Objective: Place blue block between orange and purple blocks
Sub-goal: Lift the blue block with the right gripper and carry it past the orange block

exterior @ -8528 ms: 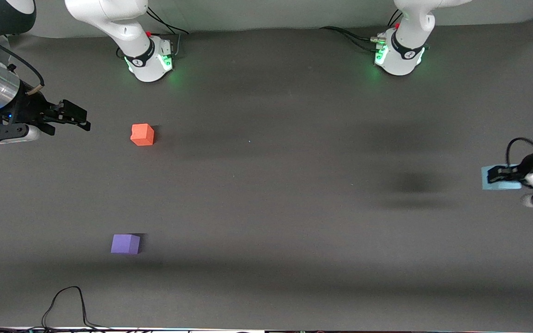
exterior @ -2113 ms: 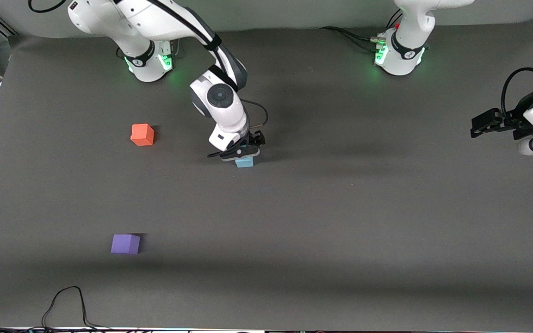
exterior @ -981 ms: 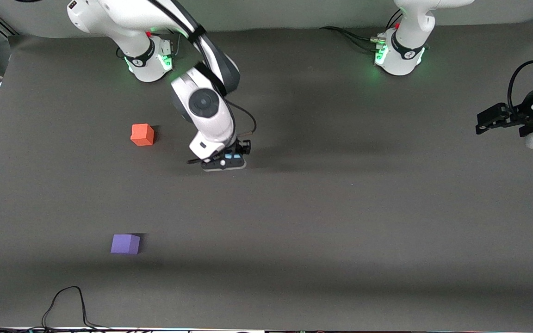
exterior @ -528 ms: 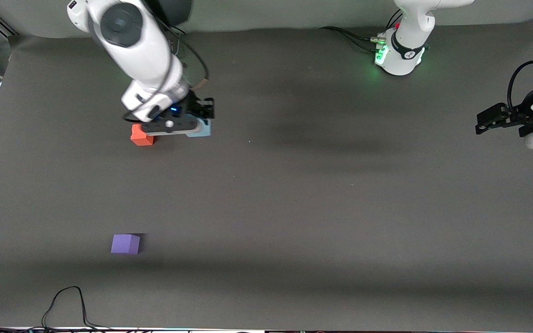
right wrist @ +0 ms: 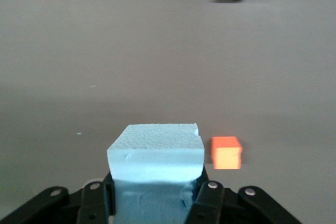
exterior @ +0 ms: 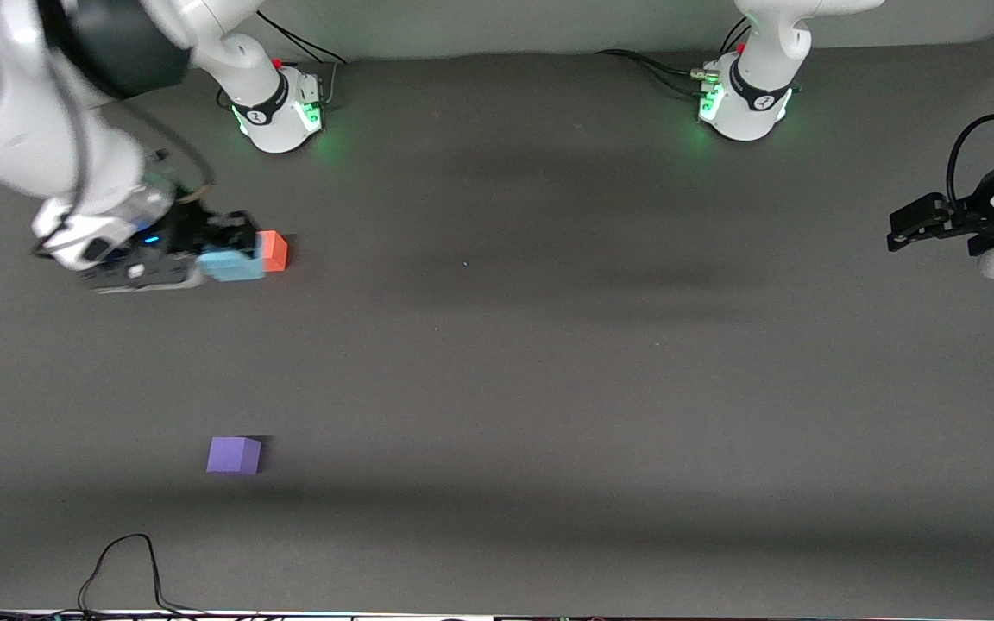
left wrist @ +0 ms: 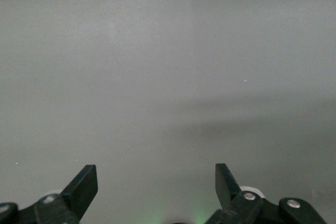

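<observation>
Blue block point(exterior: 231, 265) is clamped in your right gripper point(exterior: 223, 253) high to one side of the orange block point(exterior: 273, 250); the purple block point(exterior: 234, 454) lies nearer the camera, while your left gripper point(exterior: 915, 224) waits with fingers apart.

The table point(exterior: 549, 388) lies bare between the orange block point(exterior: 273, 250) and the purple block point(exterior: 234, 454). The right gripper point(exterior: 234, 250), holding the blue block point(exterior: 230, 266), hangs to one side of the orange block.
</observation>
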